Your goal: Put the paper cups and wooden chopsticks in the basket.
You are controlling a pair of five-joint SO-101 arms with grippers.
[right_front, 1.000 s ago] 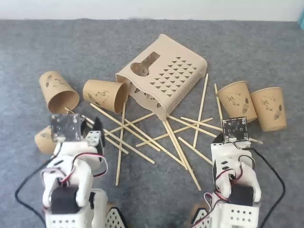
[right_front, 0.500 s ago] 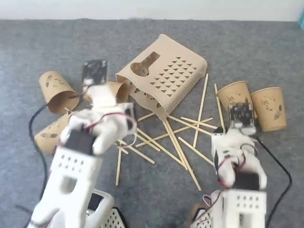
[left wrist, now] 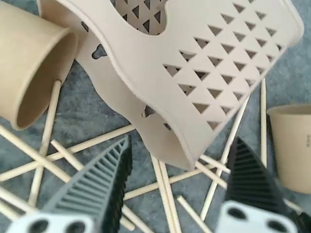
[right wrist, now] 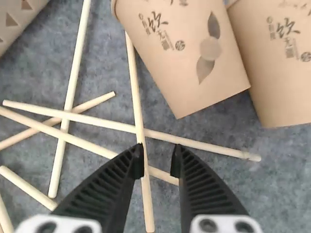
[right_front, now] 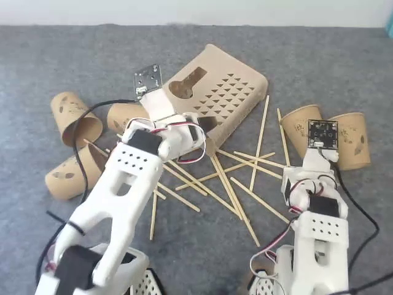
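grey cloth covers the desk (right_front: 344, 55), and the task looks barely begun. the basket (right_front: 230, 92) lies tipped over in the middle, with a wall of triangle holes and a handle cut-out facing up. the paper cups and chopsticks (right_front: 233, 184) lie loose on the cloth around it.

the left pincer (left wrist: 182, 143) hangs over the basket's near corner with its jaws spread wide, one on each side of that corner, gripping nothing. that stance reads as lining up to take the basket by its edge. it probably needs standing upright before anything can be dropped in.

the right pincer (right wrist: 157, 148) sits low over the cloth, its jaws only a narrow gap apart and holding nothing. one chopstick (right wrist: 136, 97) runs from under the near cup (right wrist: 194, 53) down into that gap, close along one jaw, so it looks like the intended pick. a second cup (right wrist: 277, 58) lies just beside the first.

three more cups lie on their sides to the left of the basket. one cup (right_front: 126, 117) rests against the basket, partly behind the left arm, another (right_front: 73, 117) lies further out, and a third (right_front: 67, 175) lies nearer the arm bases.

the chopsticks are crossed over one another in a loose heap below the basket, and some run under its edge. lifting one may drag its neighbours, and turning the basket may scatter them. the cup against the basket could roll when it moves.
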